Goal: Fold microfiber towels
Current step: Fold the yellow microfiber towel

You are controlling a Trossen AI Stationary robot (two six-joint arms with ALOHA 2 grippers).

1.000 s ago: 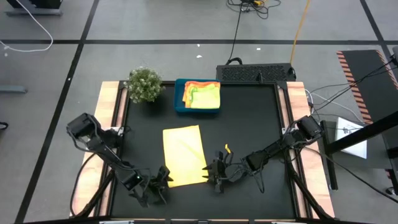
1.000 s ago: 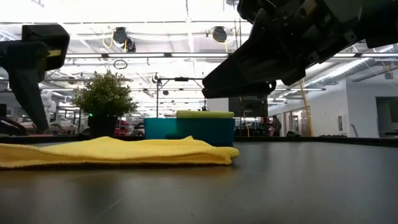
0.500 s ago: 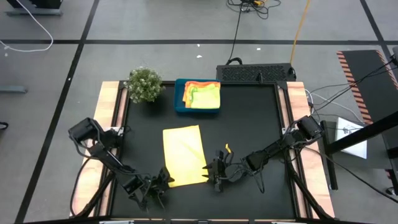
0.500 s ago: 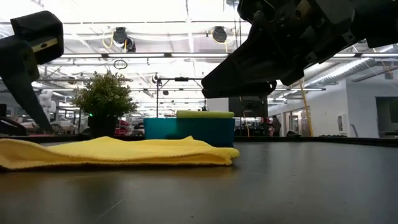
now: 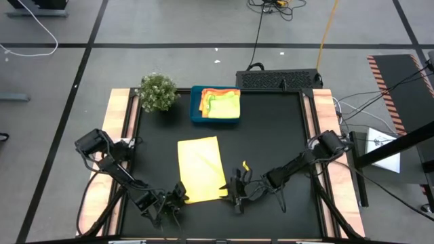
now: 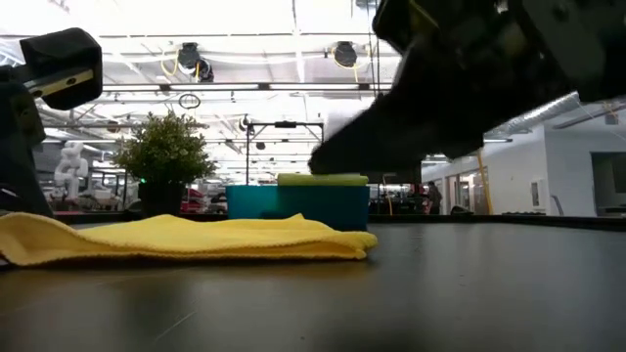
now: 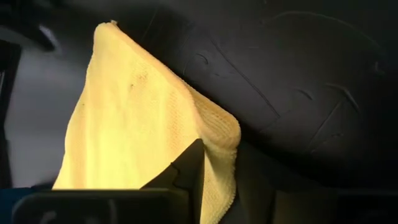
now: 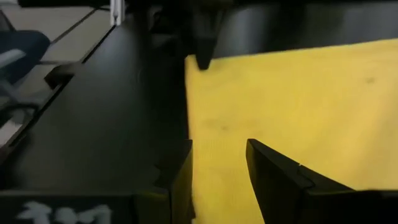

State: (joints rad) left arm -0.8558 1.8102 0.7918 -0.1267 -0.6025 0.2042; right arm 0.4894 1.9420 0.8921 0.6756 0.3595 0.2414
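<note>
A yellow microfiber towel (image 5: 201,169) lies spread flat on the black table (image 5: 271,129); it also shows in the low view (image 6: 196,238). My left gripper (image 5: 178,194) is at the towel's near left corner, shut on it (image 7: 219,155). My right gripper (image 5: 231,192) stands open over the near right corner (image 8: 217,180), one finger (image 8: 273,177) above the cloth and the other (image 8: 180,180) at its edge. More folded towels (image 5: 220,103) lie in the blue tray (image 5: 195,115) at the far edge. My left gripper pinches the towel's near left corner (image 7: 224,134) between its two fingers, coming slanting down from the near left. The cloth is bunched into a small fold at the fingers and raised a little (image 6: 24,235). The rest lies flat on the table. Whether my right gripper touches the towel cannot be told.
A small green plant (image 5: 157,91) stands at the far left beside the tray. A dark box (image 5: 278,79) lies beyond the far edge. Wooden rails (image 5: 121,122) border the table's sides. Bare black table lies to the right of the towel.
My left gripper has sunk onto the towel's near left corner and taken hold of it. That corner has bunched up and risen a little off the table, while the rest of the towel has stayed flat where it was.
</note>
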